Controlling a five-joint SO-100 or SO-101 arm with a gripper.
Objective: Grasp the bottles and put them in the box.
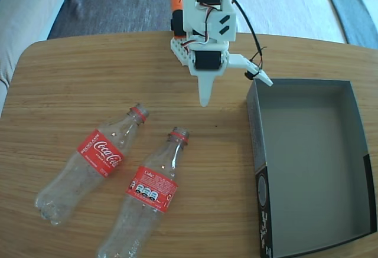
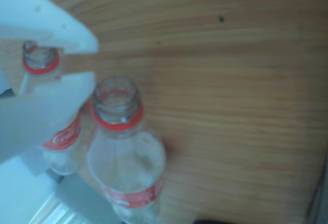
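Two clear Coca-Cola bottles lie uncapped on the wooden table, necks pointing up-right in the fixed view: a left bottle (image 1: 94,160) and a right bottle (image 1: 149,194). The box (image 1: 313,152), dark grey inside with a black side wall, sits at the right and holds nothing. My white gripper (image 1: 236,92) hangs open above the table between the bottle necks and the box's far-left corner, nothing in it. In the wrist view, white fingers (image 2: 46,111) fill the left, partly covering one bottle (image 2: 64,134); the other bottle (image 2: 123,157) lies beside it, mouth up.
The arm's base (image 1: 201,28) stands at the table's far edge with an orange part (image 1: 176,1) behind it. Grey cushions and a rug lie beyond the table. Bare wood (image 1: 77,75) spreads left of the arm.
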